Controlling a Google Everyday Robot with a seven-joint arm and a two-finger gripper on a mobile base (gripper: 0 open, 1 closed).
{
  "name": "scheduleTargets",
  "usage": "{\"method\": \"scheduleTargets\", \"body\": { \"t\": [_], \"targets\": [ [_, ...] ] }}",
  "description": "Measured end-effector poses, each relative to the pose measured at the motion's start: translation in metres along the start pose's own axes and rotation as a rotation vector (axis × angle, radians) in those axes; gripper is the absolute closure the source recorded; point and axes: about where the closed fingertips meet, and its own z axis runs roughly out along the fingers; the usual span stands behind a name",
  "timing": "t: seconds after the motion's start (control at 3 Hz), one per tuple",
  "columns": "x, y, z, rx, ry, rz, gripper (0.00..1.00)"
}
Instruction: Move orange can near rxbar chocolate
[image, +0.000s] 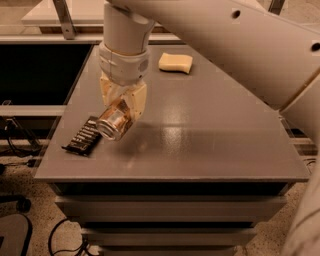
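Observation:
My gripper (119, 111) is shut on the orange can (114, 123), which lies tilted in the fingers with its shiny silver end toward the camera. It hangs above the left part of the grey table (200, 125). The rxbar chocolate (82, 137), a flat dark bar with white text, lies on the table near its left front edge, just left of the can and partly behind it.
A pale yellow sponge (175, 62) lies at the back of the table. My white arm (225, 35) stretches across the upper right. The table's left edge and front edge are close to the bar. Cables lie on the floor at the left.

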Motion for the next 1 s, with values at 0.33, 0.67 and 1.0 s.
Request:
{"method": "scheduleTargets", "body": {
  "t": [0.33,0.67,1.0],
  "targets": [
    [-0.012,-0.015,0.014,-0.023,0.006,-0.047,1.0],
    [-0.017,-0.026,0.025,-0.036,0.004,-0.066,1.0],
    [-0.005,-0.037,0.033,-0.047,0.006,-0.054,1.0]
  ]
}}
